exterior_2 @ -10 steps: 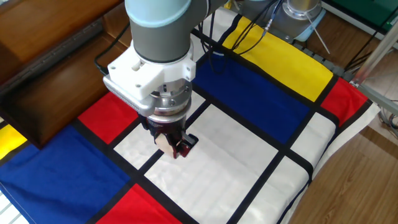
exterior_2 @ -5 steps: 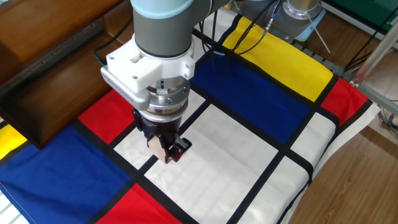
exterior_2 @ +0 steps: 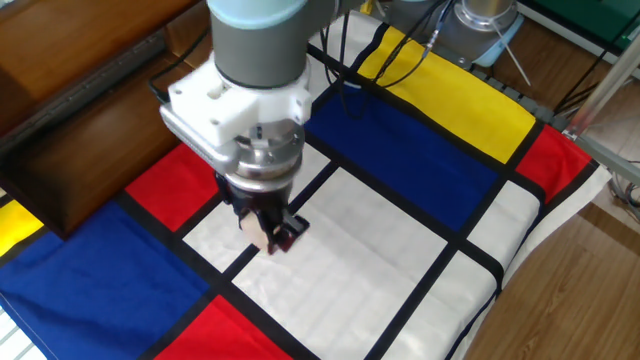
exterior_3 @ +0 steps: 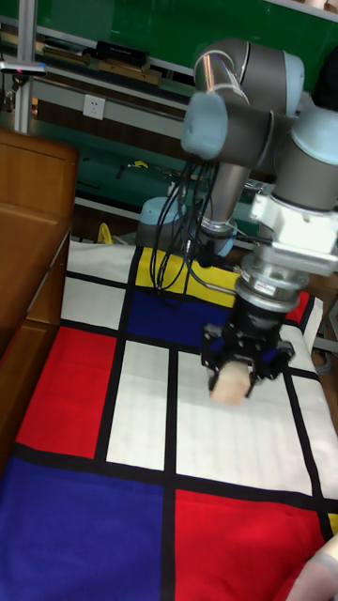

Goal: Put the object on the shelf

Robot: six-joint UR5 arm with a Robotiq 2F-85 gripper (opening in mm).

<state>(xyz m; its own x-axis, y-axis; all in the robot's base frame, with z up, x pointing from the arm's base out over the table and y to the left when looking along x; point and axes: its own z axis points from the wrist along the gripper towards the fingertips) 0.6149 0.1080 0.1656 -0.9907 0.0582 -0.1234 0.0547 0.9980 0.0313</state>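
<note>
The shelf [exterior_2: 70,120] fills the left edge of the fixed view, around nine to eleven o'clock: dark brown boards with an upright panel, standing on the left side of the checked cloth [exterior_2: 420,150]. In the tall view it shows at nine o'clock, well apart from the arm.

Toward the middle, the gripper [exterior_2: 268,232] hangs over a white panel of the cloth, its dark fingers [exterior_3: 214,350] pinching the block [exterior_3: 230,383] between them. The block sits low in the grip, its pale underside clear below the fingertips and, as far as the views show, off the cloth.

Judging by its look, the block is plain wood: stiff, light, not fragile, with smooth flat faces that could slip if squeezed on an edge. Two opposite flat faces are the right place to hold it, and that appears to be how it is taken. Being about as wide as the fingers, it leaves little margin for tilt.

At the right, two to three o'clock, lie yellow and red panels.
</note>
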